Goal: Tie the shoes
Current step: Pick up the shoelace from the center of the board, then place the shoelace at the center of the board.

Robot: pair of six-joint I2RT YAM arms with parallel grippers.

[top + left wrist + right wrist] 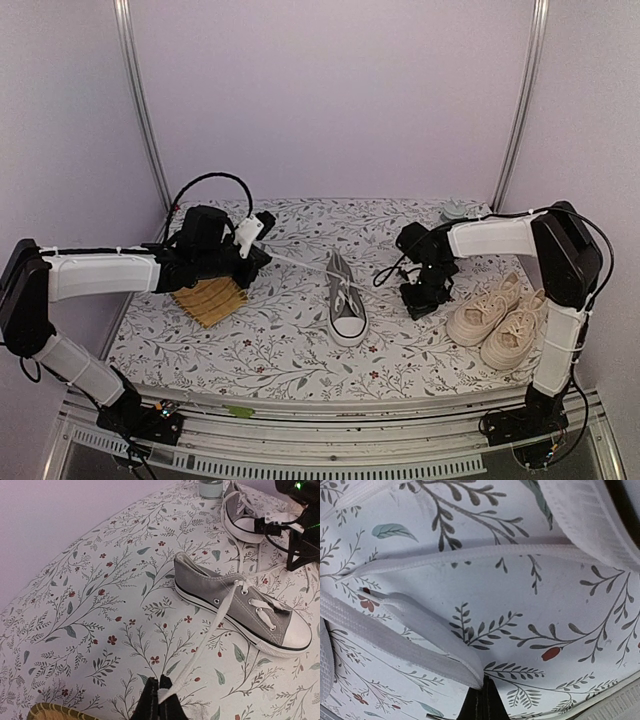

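Note:
One grey sneaker [346, 300] lies in the middle of the table, toe towards me; it also shows in the left wrist view [240, 607]. My left gripper [262, 228] is shut on the end of its white lace [200, 652], which runs taut from the fingertips [152, 696] up to the eyelets. The second grey sneaker [241, 516] lies at the back, next to my right gripper [418, 293]. That gripper [482, 700] is low over the table, shut on a folded white lace [427, 630]. The cream pair [500, 316] stands at the right.
A woven straw mat [210, 298] lies under my left arm; its edge shows in the left wrist view [50, 712]. A small jar [210, 488] stands at the back of the floral cloth [270, 350]. Black cables hang by the right wrist.

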